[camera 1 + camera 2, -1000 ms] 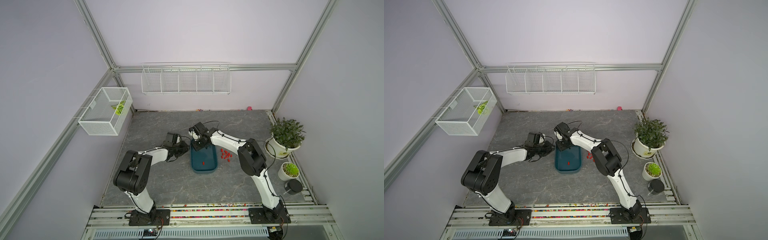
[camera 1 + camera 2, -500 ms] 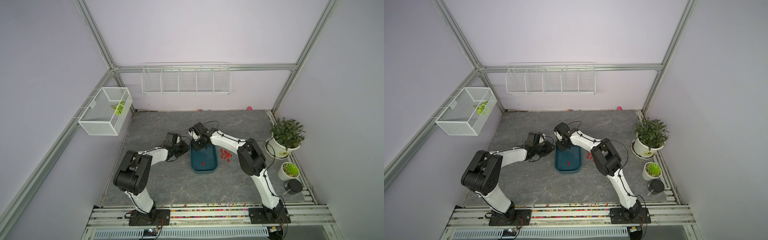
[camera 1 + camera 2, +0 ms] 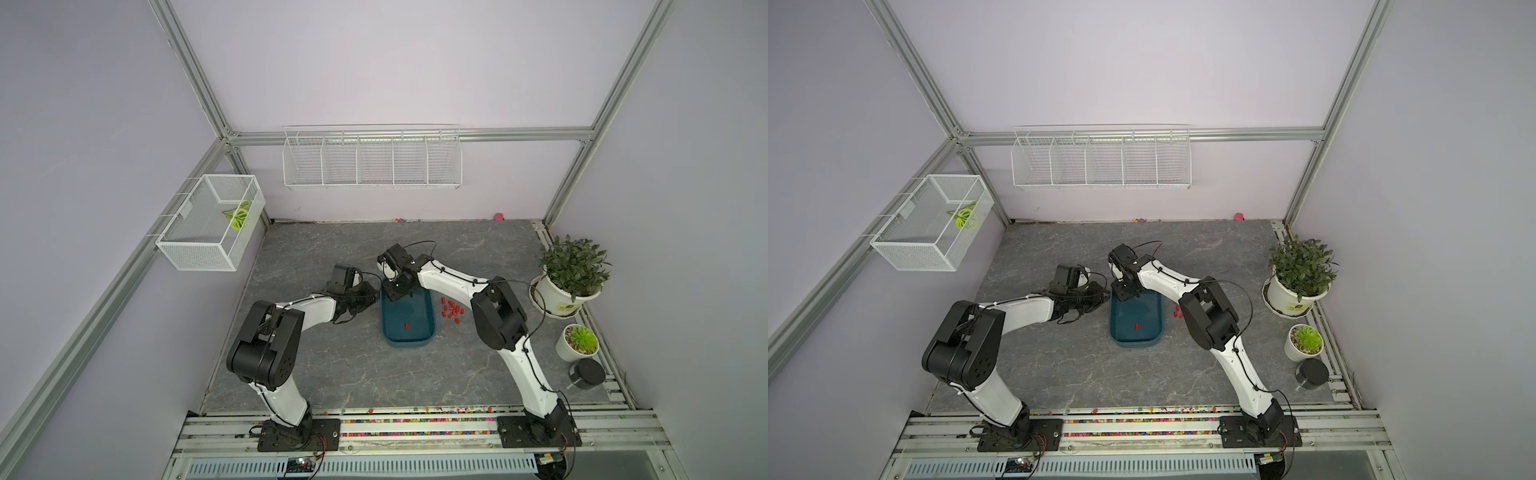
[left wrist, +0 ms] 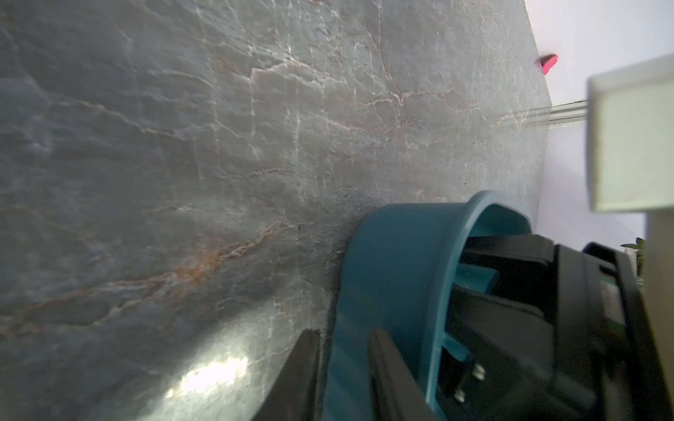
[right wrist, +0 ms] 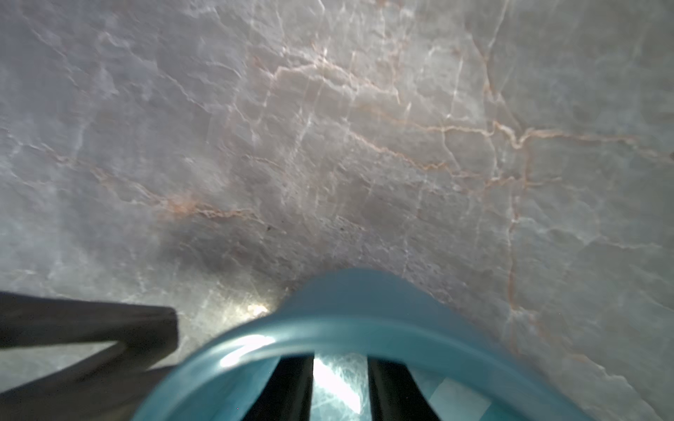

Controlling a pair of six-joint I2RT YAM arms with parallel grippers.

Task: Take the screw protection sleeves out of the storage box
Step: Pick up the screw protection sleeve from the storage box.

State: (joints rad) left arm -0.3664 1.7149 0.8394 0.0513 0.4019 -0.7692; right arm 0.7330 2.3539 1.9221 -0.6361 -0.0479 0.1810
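1. The sleeves (image 3: 452, 311) mostly lie in a loose cluster on the table (image 3: 332, 374). They sit just beside the right wall of the box (image 3: 407, 343), on the side toward the table's right edge.
2. One sleeve (image 3: 407, 326) lies on the box floor, nearer the box's near end. It is the only one visible inside in both top views.
3. The box sits about mid-table, its long sides running from the near edge toward the far edge.
4. The right gripper (image 5: 341, 364) is down inside the box at its far end. Its fingers are a little apart with only bare floor between them, so it carries nothing.
5. The left gripper (image 4: 343, 333) lies low on the table at the box's far-left corner, fingertips at the outer wall. A narrow gap shows between the fingers and nothing is clamped in it. It looks set to brace the box.
6. The step in hand, as I judge it, is fetching the last sleeve — the task looks almost done.
7. The next move calls for bringing the right gripper along the box floor toward the near end. The fingers should stand either side of the sleeve and close gently. The sleeve is far smaller than a finger and the floor is smooth, so a slightly off approach would likely flick it aside.
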